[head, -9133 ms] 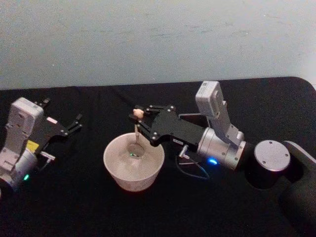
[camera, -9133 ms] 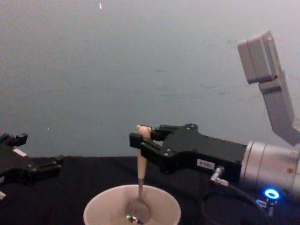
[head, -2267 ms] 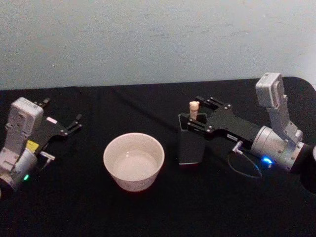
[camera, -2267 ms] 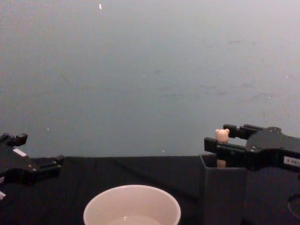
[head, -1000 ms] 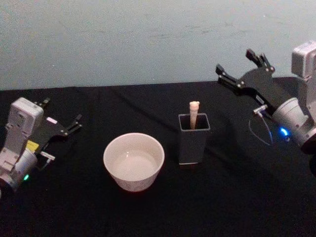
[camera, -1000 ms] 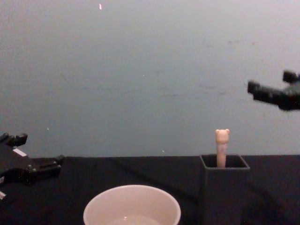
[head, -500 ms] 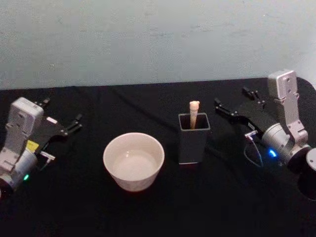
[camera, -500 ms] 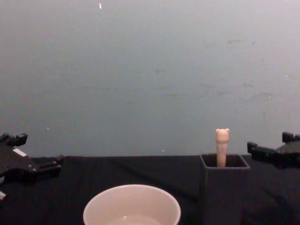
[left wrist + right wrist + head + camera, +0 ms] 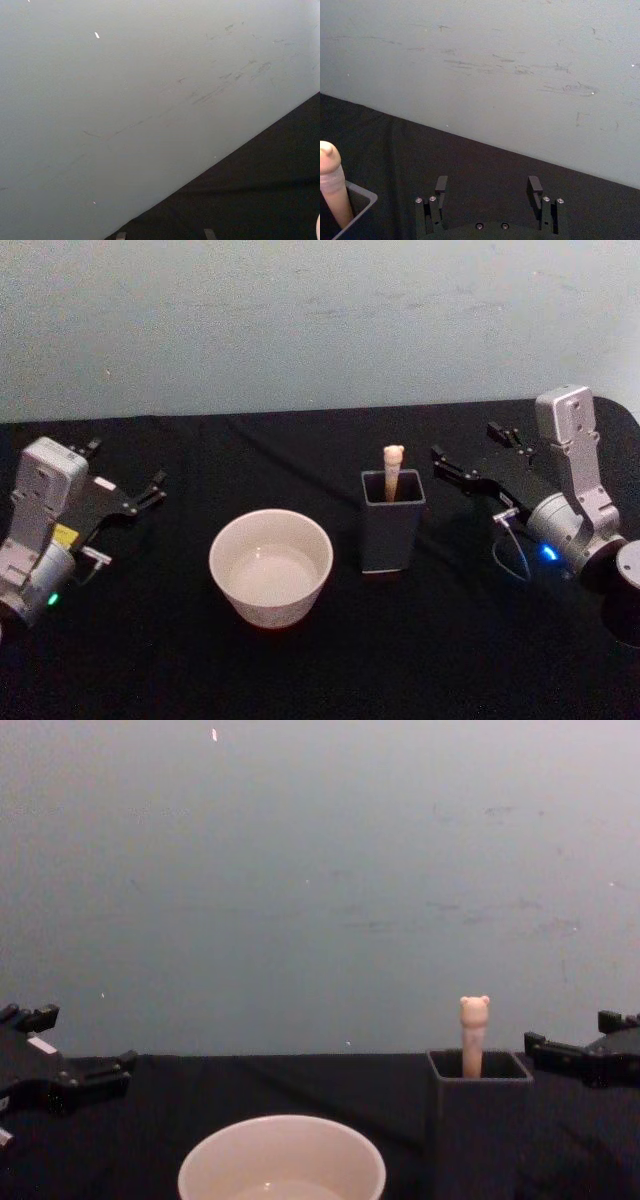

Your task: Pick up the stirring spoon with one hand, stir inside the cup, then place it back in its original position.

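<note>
Both claws spread, empty; stirring spoon upright in holder.

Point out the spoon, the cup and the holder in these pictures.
spoon (image 9: 474, 1010), chest view, on the bear-head knob.
cup (image 9: 270, 606), head view, on the outer wall.
holder (image 9: 390, 538), head view, on the front wall.

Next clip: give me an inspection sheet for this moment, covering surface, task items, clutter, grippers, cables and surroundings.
Surface: black cloth-covered table.
Stirring spoon: upright in the holder, bear knob above the rim.
Holder: dark grey, right of the cup.
Cup: cream, upright, no spoon inside.
Clutter: nothing seen.
Left gripper: open, parked at the table's left.
Right gripper: open, right of the holder, apart from it.
Cables: thin loop at the right wrist.
Surroundings: scuffed pale wall.
</note>
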`<state>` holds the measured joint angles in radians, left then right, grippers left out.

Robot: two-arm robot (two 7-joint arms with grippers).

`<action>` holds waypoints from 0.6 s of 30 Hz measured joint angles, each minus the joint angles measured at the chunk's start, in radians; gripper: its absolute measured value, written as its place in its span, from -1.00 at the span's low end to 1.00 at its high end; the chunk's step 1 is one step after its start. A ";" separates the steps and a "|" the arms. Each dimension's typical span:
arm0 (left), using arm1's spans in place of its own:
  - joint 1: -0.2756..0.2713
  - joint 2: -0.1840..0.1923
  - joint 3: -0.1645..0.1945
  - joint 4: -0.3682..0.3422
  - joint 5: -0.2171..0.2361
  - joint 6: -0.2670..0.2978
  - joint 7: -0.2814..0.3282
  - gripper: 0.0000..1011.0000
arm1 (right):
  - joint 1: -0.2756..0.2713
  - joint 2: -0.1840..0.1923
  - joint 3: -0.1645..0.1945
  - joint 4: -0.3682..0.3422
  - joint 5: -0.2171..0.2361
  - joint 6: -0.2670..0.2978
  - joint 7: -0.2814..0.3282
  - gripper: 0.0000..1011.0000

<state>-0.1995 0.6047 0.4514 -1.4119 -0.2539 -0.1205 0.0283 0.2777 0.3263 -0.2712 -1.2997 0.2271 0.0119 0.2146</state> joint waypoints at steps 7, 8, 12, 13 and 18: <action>0.000 0.000 0.000 0.000 0.000 0.000 0.000 0.98 | -0.001 0.001 0.000 -0.002 0.001 -0.001 0.000 0.98; 0.000 0.000 0.000 0.000 0.000 0.000 0.000 0.98 | -0.001 0.001 0.000 -0.002 0.001 -0.001 0.000 0.98; 0.000 0.000 0.000 0.000 0.000 0.000 0.000 0.98 | -0.001 0.001 0.000 -0.002 0.002 -0.001 -0.001 0.98; 0.000 0.000 0.000 0.000 0.000 0.000 0.000 0.98 | -0.001 0.001 0.000 -0.002 0.002 -0.001 -0.001 0.98; 0.000 0.000 0.000 0.000 0.000 0.000 0.000 0.98 | -0.001 0.002 0.000 -0.003 0.003 -0.001 -0.001 0.98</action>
<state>-0.1995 0.6047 0.4514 -1.4120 -0.2539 -0.1205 0.0283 0.2769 0.3278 -0.2712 -1.3026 0.2298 0.0104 0.2138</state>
